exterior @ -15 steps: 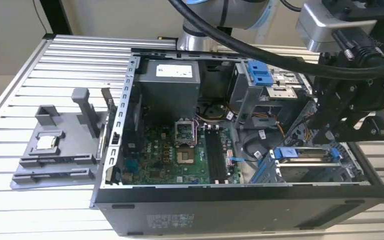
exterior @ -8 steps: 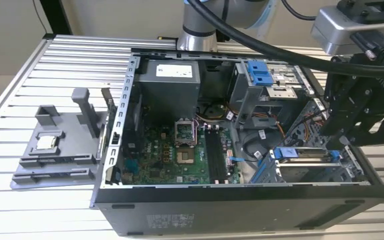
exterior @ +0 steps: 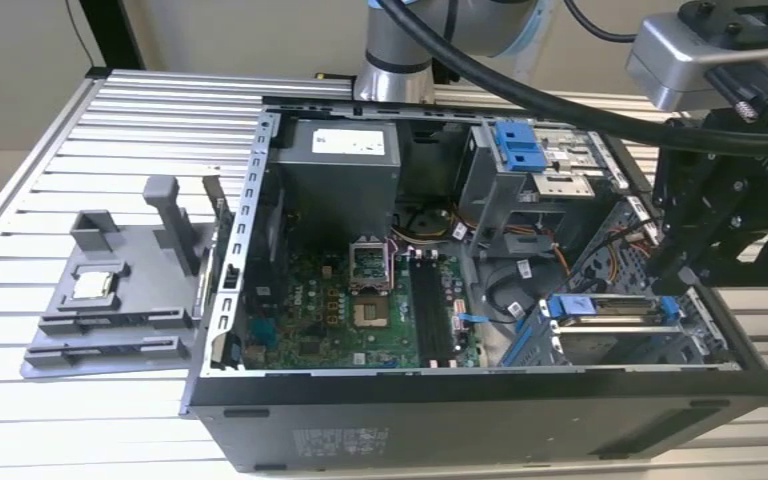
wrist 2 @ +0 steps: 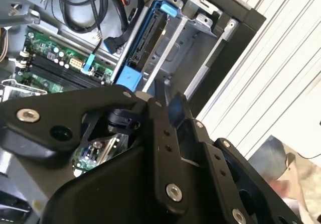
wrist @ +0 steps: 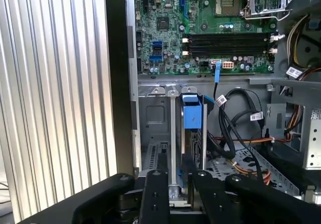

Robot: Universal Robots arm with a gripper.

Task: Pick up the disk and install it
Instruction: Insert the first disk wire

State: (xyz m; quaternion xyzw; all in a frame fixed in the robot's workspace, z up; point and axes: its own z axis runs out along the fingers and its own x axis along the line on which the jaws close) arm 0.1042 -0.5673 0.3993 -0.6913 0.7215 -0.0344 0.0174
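The disk (exterior: 606, 311) is a silver drive in a blue carrier rail. It stands on edge in the drive cage at the case's front corner, on the exterior view's right. In the first wrist view the disk (wrist: 193, 117) runs edge-on beside a metal cage bar. My black gripper (exterior: 664, 285) hangs over the end of the drive at the exterior view's right. In the second wrist view the gripper (wrist 2: 176, 108) has its fingers (wrist 2: 163, 128) nearly closed with nothing between them, clear of the disk's blue ends.
The open computer case (exterior: 491, 390) lies on a slatted metal table (exterior: 117, 120). Inside are the motherboard (exterior: 357, 300), loose cables (wrist: 235, 118) beside the cage and a second blue-tabbed bay (exterior: 524, 150). A grey fixture (exterior: 104, 290) holding a small chip stands at the exterior view's left.
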